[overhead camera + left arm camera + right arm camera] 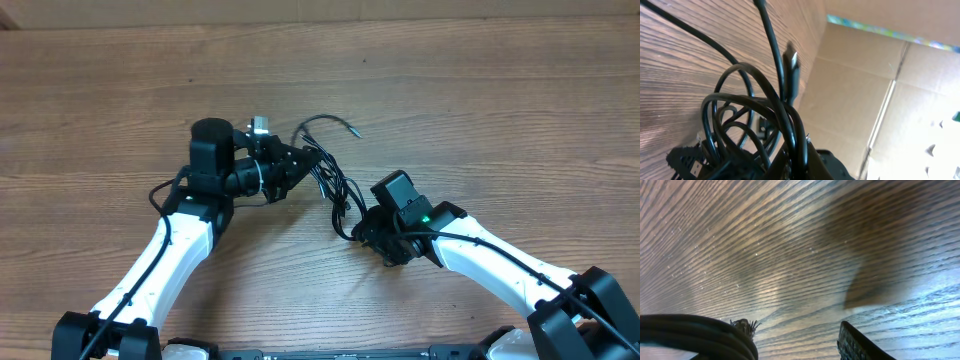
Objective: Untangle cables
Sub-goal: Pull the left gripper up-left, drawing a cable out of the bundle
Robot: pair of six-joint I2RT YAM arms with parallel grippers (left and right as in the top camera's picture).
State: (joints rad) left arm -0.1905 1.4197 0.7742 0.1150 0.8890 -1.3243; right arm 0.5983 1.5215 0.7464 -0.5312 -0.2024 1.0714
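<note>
The cables (331, 182) are a small black tangle in the middle of the table, with one plug tip (353, 129) sticking out to the far right. My left gripper (300, 165) is shut on the tangle's upper left part. In the left wrist view the cables (740, 102) loop out from the left gripper (799, 152), and a plug (792, 62) points up. My right gripper (357, 228) sits at the tangle's lower end. In the right wrist view the right gripper (795, 332) stands open over bare wood, with the cables (690, 332) lying across its left side.
The wooden table (500, 120) stretches all round the tangle. A cardboard wall (400, 10) runs along the far edge; in the left wrist view the cardboard wall (855, 100) stands behind the cables.
</note>
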